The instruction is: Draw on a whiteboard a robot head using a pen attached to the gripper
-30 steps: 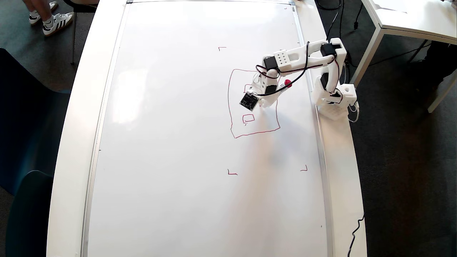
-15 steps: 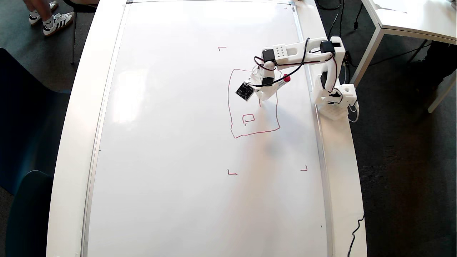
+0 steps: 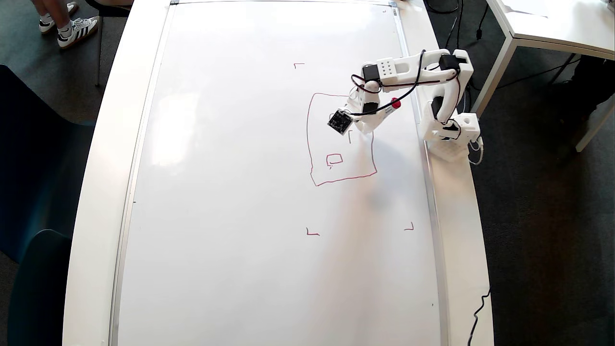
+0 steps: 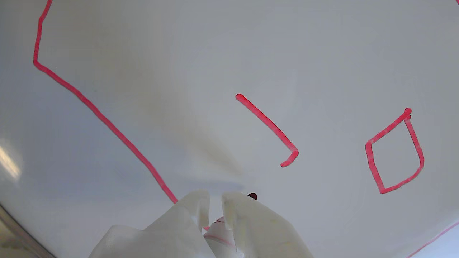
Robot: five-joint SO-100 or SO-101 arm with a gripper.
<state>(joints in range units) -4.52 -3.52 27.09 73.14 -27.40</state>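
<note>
The whole whiteboard (image 3: 250,192) and the full robot head (image 3: 317,144) outline are seen only in the overhead view; the wrist view shows close red strokes, a short hooked line and a small square. The gripper (image 4: 214,200) is seen clenched around the pen (image 4: 218,234), whose dark tip lies just at the board surface.

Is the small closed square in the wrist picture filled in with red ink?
No. In the wrist view the small square is only a red outline, with bare whiteboard showing inside.
</note>
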